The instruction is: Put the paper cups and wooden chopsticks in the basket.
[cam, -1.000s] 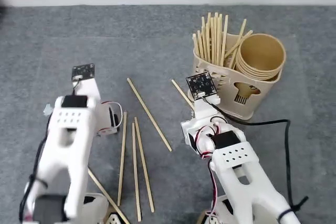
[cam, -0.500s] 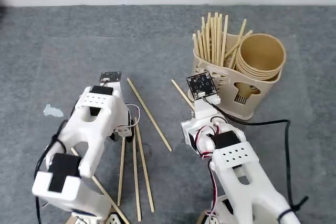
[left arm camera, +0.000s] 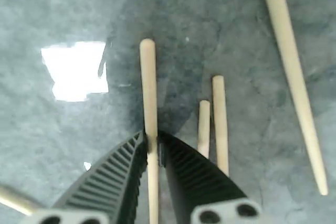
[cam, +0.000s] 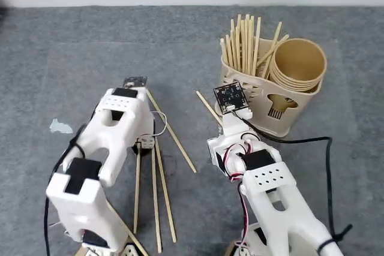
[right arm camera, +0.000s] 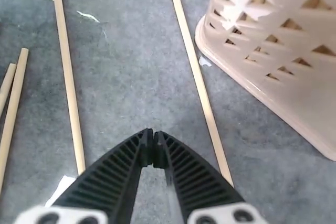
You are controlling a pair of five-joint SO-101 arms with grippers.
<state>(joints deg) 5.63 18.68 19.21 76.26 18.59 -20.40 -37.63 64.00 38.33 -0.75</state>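
Wooden chopstick (left arm camera: 149,93) pinched between the fingers of the left gripper (left arm camera: 151,139); its rounded end sticks out past the fingertips. Two more chopstick ends (left arm camera: 219,124) lie just beside it on the grey mat (cam: 72,46), side by side. A longer stick (left arm camera: 292,72) runs diagonally, farther off.

High view: left arm over the loose sticks (cam: 155,196) in the middle of the mat. Beige basket (cam: 288,109) at far right, holding a bundle of upright chopsticks (cam: 243,43) and a stack of paper cups (cam: 300,64).

Right gripper (right arm camera: 153,147) clenched on nothing, low over the mat. One stray chopstick (right arm camera: 197,77) lies close along the basket's base; another (right arm camera: 65,72) well apart on its other side.

Small white scrap (cam: 60,126) on the mat beside the left arm.
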